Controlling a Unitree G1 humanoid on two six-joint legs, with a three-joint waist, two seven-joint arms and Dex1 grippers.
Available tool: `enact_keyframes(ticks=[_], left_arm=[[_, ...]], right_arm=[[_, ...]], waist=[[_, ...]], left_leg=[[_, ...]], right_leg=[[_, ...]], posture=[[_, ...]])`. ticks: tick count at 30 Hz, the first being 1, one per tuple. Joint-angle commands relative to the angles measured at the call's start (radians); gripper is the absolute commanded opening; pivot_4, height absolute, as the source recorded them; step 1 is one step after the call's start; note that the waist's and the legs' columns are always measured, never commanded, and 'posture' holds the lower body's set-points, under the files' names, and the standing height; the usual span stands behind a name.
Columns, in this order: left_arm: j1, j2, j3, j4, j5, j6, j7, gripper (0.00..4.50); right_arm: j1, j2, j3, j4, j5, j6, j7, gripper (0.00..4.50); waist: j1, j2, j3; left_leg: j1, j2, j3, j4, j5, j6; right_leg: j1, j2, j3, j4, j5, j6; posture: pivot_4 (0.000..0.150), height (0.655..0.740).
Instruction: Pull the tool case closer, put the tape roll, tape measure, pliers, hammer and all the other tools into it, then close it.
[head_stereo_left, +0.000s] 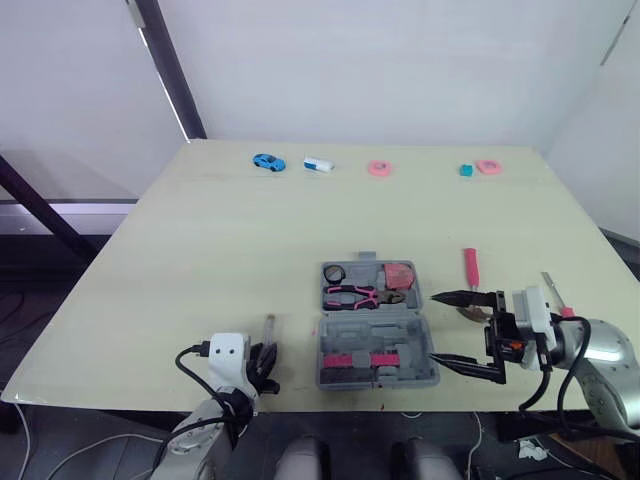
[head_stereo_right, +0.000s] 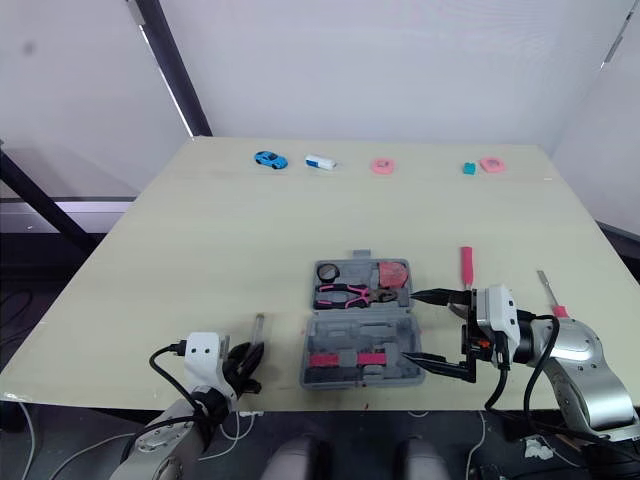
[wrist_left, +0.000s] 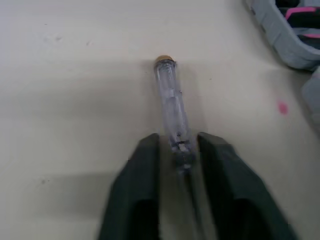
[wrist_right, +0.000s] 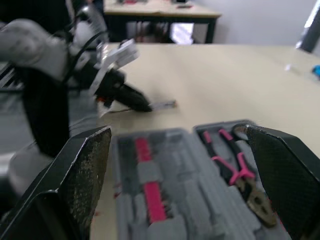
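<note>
Item: slim clear-plastic screwdriver (wrist_left: 170, 100), lying flat on the pale bench (head_stereo_left: 220, 230), left of the open grey plastic tool case (head_stereo_left: 425, 345). We judge it light, stiff, slick and apt to roll, so we would grip it mid-barrel. Left claw (wrist_left: 179, 150) straddles its near end, fingers narrowly apart. Right claw (head_stereo_left: 433, 328) gapes wide beside the case's right edge.

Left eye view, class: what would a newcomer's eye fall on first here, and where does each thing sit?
The open grey tool case at the near edge of the table, pink pliers inside. The right gripper gapes wide open at its right side. Left of the case, the left gripper straddles a clear-handled tool.
</note>
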Motion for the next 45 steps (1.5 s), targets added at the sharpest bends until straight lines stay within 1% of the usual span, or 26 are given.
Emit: enact_keyframes(ticks=[1, 2, 3, 4, 8, 10, 13, 15, 16, 18, 20, 21, 24, 25, 27, 31, 33, 35, 38, 40, 43, 45], left_arm=[[0.013, 0.014, 0.024, -0.041, -0.019, -0.029, -0.019, 3.58], [0.012, 0.019, 0.028, -0.048, -0.024, -0.033, -0.025, 3.8], [0.011, 0.031, 0.031, -0.063, -0.03, -0.034, -0.038, 4.2], [0.009, 0.039, 0.034, -0.073, -0.035, -0.034, -0.047, 4.39], [0.001, 0.101, 0.082, -0.127, -0.076, -0.001, -0.085, 4.39], [-0.015, 0.158, 0.115, -0.139, -0.111, 0.022, -0.129, 4.39], [-0.1, 0.352, 0.131, -0.05, -0.156, 0.022, -0.339, 4.39], [-0.193, 0.501, 0.098, 0.078, -0.146, -0.046, -0.525, 4.39], [-0.225, 0.546, 0.083, 0.126, -0.14, -0.075, -0.584, 4.39], [-0.333, 0.667, 0.003, 0.263, -0.097, -0.201, -0.797, 4.39], [-0.45, 0.749, -0.087, 0.389, -0.045, -0.348, -0.988, 4.39], [-0.501, 0.771, -0.124, 0.438, -0.029, -0.405, -1.065, 4.39], [-0.647, 0.792, -0.22, 0.574, 0.008, -0.561, -1.269, 4.39], [-0.695, 0.801, -0.267, 0.622, 0.026, -0.639, -1.331, 4.39], [-0.789, 0.829, -0.387, 0.722, 0.051, -0.801, -1.384, 4.39], [-1.02, 0.848, -0.674, 0.942, 0.12, -1.09, -1.39, 4.39], [-1.158, 0.818, -0.819, 1.054, 0.177, -1.261, -1.39, 4.39], [-1.241, 0.782, -0.905, 1.132, 0.191, -1.358, -1.39, 4.39], [-1.328, 0.72, -0.999, 1.236, 0.192, -1.488, -1.39, 4.39], [-1.36, 0.68, -1.047, 1.287, 0.222, -1.587, -1.39, 4.39], [-1.391, 0.633, -1.076, 1.366, 0.281, -1.688, -1.39, 4.39], [-1.414, 0.592, -1.065, 1.43, 0.353, -1.745, -1.383, 4.39]], right_arm=[[0.01, -0.021, 0.0, -0.018, -0.001, -0.01, 0.022, 4.5], [0.014, -0.023, 0.001, -0.018, -0.003, -0.012, 0.023, 4.5], [0.018, -0.024, 0.001, -0.02, -0.004, -0.011, 0.023, 4.5], [0.02, -0.025, 0.002, -0.022, -0.004, -0.009, 0.022, 4.5], [0.022, -0.023, 0.005, -0.026, -0.008, -0.009, 0.011, 4.5], [0.022, -0.02, 0.005, -0.025, -0.011, -0.011, 0.005, 4.5], [0.014, -0.011, 0.016, -0.021, -0.019, -0.013, -0.006, 4.5], [0.008, -0.006, 0.022, -0.018, -0.024, -0.015, -0.011, 4.5], [0.005, -0.004, 0.025, -0.017, -0.026, -0.015, -0.014, 4.5], [0.005, -0.001, 0.026, -0.019, -0.029, -0.017, -0.02, 4.5], [0.009, 0.002, 0.028, -0.023, -0.034, -0.02, -0.025, 4.5], [0.012, 0.003, 0.029, -0.025, -0.035, -0.021, -0.027, 4.5], [0.015, 0.005, 0.03, -0.03, -0.038, -0.02, -0.034, 4.5], [0.013, 0.005, 0.03, -0.031, -0.038, -0.019, -0.037, 4.5], [0.008, 0.005, 0.029, -0.03, -0.036, -0.016, -0.042, 4.5], [-0.001, 0.001, 0.027, -0.025, -0.034, -0.013, -0.041, 4.5], [-0.003, -0.001, 0.024, -0.024, -0.031, -0.012, -0.04, 4.5], [-0.001, -0.002, 0.023, -0.025, -0.03, -0.012, -0.039, 4.5], [0.002, -0.005, 0.019, -0.027, -0.027, -0.01, -0.04, 4.5], [0.007, -0.008, 0.015, -0.031, -0.026, -0.008, -0.041, 4.5], [0.011, -0.011, 0.009, -0.032, -0.026, -0.009, -0.044, 4.5], [0.014, -0.012, 0.006, -0.031, -0.029, -0.012, -0.045, 4.5]], waist=[[-0.002, 0.0, 0.0], [-0.002, 0.0, 0.0], [-0.002, 0.0, 0.0], [-0.001, -0.001, 0.0], [-0.001, -0.002, 0.001], [-0.001, -0.002, 0.001], [0.002, -0.002, 0.002], [0.004, 0.0, 0.003], [0.002, 0.001, 0.003], [0.0, 0.002, 0.004], [0.0, 0.002, 0.004], [0.001, 0.002, 0.004], [-0.001, 0.002, 0.004], [0.001, 0.002, 0.005], [0.001, 0.002, 0.005], [0.002, 0.001, 0.005], [0.003, -0.001, 0.006], [0.004, -0.001, 0.006], [0.005, -0.002, 0.007], [0.001, -0.002, 0.007], [0.0, -0.003, 0.007], [0.0, -0.003, 0.008]], left_leg=[[0.0, 0.0, 0.0, 0.0, 0.0, 0.0], [0.0, 0.0, 0.0, 0.0, 0.0, 0.0], [0.0, 0.0, 0.0, 0.0, 0.0, 0.0], [0.0, 0.0, 0.0, 0.0, 0.0, 0.0], [0.0, 0.001, -0.001, 0.0, 0.0, 0.0], [0.0, 0.001, -0.001, 0.0, 0.0, 0.0], [0.0, 0.001, 0.0, 0.0, 0.0, 0.0], [0.0, 0.001, 0.001, 0.0, 0.0, 0.0], [0.0, 0.001, 0.001, 0.0, 0.0, 0.0], [0.0, 0.001, 0.002, 0.0, 0.0, 0.0], [-0.001, 0.001, 0.004, 0.0, 0.0, -0.001], [-0.002, 0.001, 0.004, -0.001, 0.0, -0.001], [-0.003, 0.001, 0.006, -0.002, 0.0, 0.0], [-0.003, 0.001, 0.006, -0.002, 0.0, 0.0], [-0.004, 0.001, 0.005, -0.002, 0.0, 0.0], [-0.004, 0.001, 0.004, -0.001, 0.0, 0.0], [-0.004, 0.001, 0.004, 0.0, 0.0, 0.0], [-0.004, 0.001, 0.005, 0.001, 0.0, 0.0], [-0.004, 0.001, 0.004, 0.002, 0.0, 0.0], [-0.005, 0.001, 0.005, 0.002, 0.0, 0.0], [-0.005, 0.001, 0.005, 0.002, 0.0, 0.0], [-0.005, 0.001, 0.004, 0.002, 0.0, 0.0]], right_leg=[[0.0, 0.0, 0.0, 0.0, 0.0, 0.0], [0.0, 0.0, 0.0, 0.0, 0.0, 0.0], [0.0, 0.0, 0.0, 0.0, 0.0, 0.0], [0.0, 0.0, 0.0, 0.0, 0.0, 0.0], [-0.001, 0.0, 0.0, 0.0, 0.0, 0.0], [-0.001, 0.001, 0.0, 0.0, 0.0, 0.0], [-0.001, 0.001, 0.0, 0.001, 0.0, 0.0], [-0.002, 0.002, -0.002, 0.001, -0.001, 0.0], [-0.002, 0.002, -0.003, 0.001, -0.001, 0.0], [-0.001, 0.002, -0.002, 0.001, -0.001, 0.0], [-0.002, 0.001, -0.001, -0.001, 0.0, -0.001], [-0.002, 0.001, -0.001, -0.002, 0.0, -0.001], [-0.002, 0.001, -0.001, -0.005, 0.0, -0.002], [-0.002, 0.002, -0.001, -0.005, 0.0, -0.001], [-0.002, 0.004, -0.001, -0.006, 0.0, -0.001], [-0.002, 0.005, 0.0, -0.004, 0.0, -0.001], [-0.001, 0.007, 0.002, -0.003, 0.0, -0.001], [-0.001, 0.008, 0.004, -0.002, 0.0, -0.001], [-0.001, 0.009, 0.005, -0.002, 0.0, -0.001], [-0.001, 0.009, 0.006, -0.002, 0.001, -0.001], [-0.001, 0.009, 0.007, -0.002, 0.002, 0.002], [-0.001, 0.01, 0.006, -0.001, 0.003, 0.003]], posture=[[0.15, 0.7395], [0.15, 0.7395], [0.15, 0.7395], [0.15, 0.7395], [0.15, 0.7395], [0.15, 0.7395], [0.15, 0.7395], [0.15, 0.7395], [0.15, 0.7395], [0.15, 0.7395], [0.15, 0.7395], [0.15, 0.7395], [0.15, 0.7395], [0.15, 0.7395], [0.15, 0.7395], [0.15, 0.7395], [0.15, 0.7395], [0.15, 0.7395], [0.15, 0.7395], [0.15, 0.7395], [0.15, 0.7395], [0.15, 0.7395]])
